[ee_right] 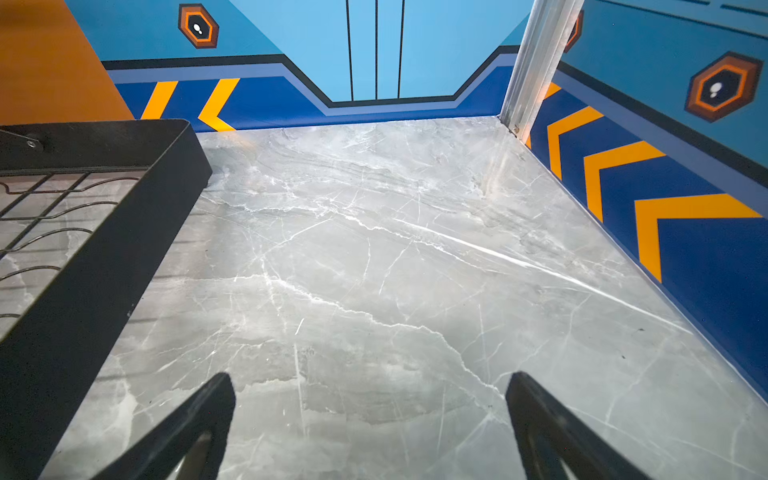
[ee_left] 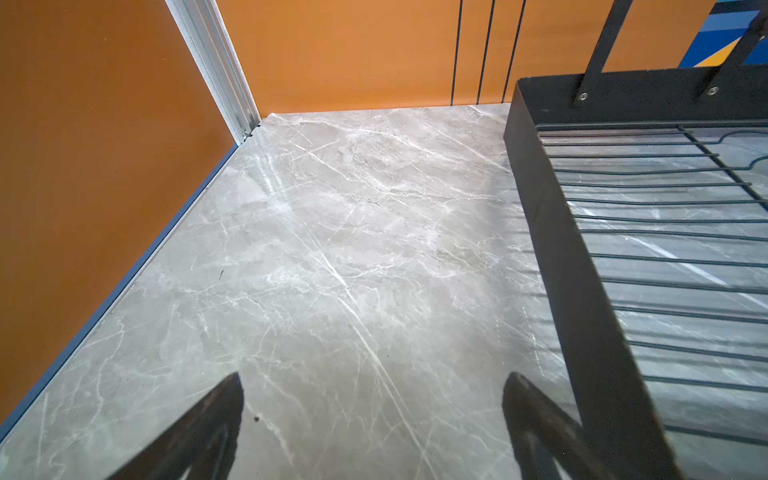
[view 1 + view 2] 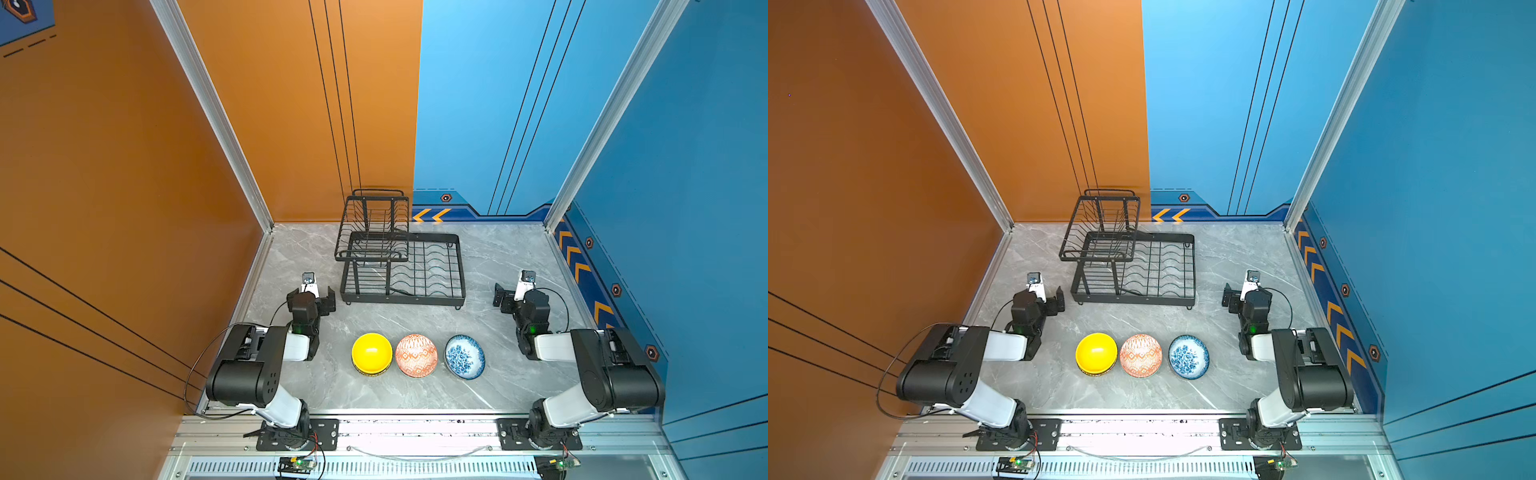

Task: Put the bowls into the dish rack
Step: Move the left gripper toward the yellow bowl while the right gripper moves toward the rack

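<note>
Grey marble tabletop (image 3: 498,257) forms the floor of a booth, with an orange wall (image 3: 291,104) behind on the left and a blue wall (image 3: 478,104) on the right. Three bowls (image 3: 1140,355) lie in a row near the front edge, just beside one another, in both top views. They are a plain yellow bowl (image 3: 372,351), an orange-and-white bowl (image 3: 416,355) with a geometric pattern, and a blue-and-white bowl (image 3: 464,357) with flowers, tilted so its inside shows. A dark patterned edge peeps out under the yellow bowl — whether that is another bowl beneath, I cannot tell. Well behind them stands the dish rack (image 3: 415,296), black wire, with a wide low tray and a smaller raised basket (image 3: 376,198) over its left part. Marble shows through the wires of the tray, and all three bowls sit outside it on the table. The left gripper (image 2: 374,386) hovers just beside the rack's left rim, jaws spread wide over bare marble — gripping nothing. The right gripper (image 1: 370,382) hangs to the right of the rack, a little apart, jaws likewise wide with only tabletop between them.
</note>
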You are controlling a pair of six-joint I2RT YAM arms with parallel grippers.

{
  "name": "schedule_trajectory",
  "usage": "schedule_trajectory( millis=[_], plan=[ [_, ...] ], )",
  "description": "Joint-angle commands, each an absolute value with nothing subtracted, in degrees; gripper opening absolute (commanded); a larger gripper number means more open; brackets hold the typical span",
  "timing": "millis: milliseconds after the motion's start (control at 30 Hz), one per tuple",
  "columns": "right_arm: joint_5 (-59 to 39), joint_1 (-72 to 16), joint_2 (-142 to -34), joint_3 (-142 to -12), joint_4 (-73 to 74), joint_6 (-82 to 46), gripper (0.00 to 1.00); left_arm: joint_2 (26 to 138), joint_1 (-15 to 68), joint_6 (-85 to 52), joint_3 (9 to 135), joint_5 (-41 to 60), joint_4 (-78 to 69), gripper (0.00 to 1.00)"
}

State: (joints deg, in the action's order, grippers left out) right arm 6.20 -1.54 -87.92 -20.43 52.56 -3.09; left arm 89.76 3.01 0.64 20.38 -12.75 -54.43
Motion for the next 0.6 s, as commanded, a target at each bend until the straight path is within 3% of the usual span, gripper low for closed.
schedule_trajectory(
  millis=[0, 567],
  plan=[
    [5.9, -1.3, -88.7, -21.5, 51.9, -3.5, 1.00, 89.7, 2.6, 0.8, 21.4, -11.4, -53.9, 0.98],
    [6.2, -1.4, -88.7, -21.5, 51.9, -3.5, 1.00, 89.8, 2.3, 0.6, 21.5, -11.0, -53.6, 0.98]
  ],
)
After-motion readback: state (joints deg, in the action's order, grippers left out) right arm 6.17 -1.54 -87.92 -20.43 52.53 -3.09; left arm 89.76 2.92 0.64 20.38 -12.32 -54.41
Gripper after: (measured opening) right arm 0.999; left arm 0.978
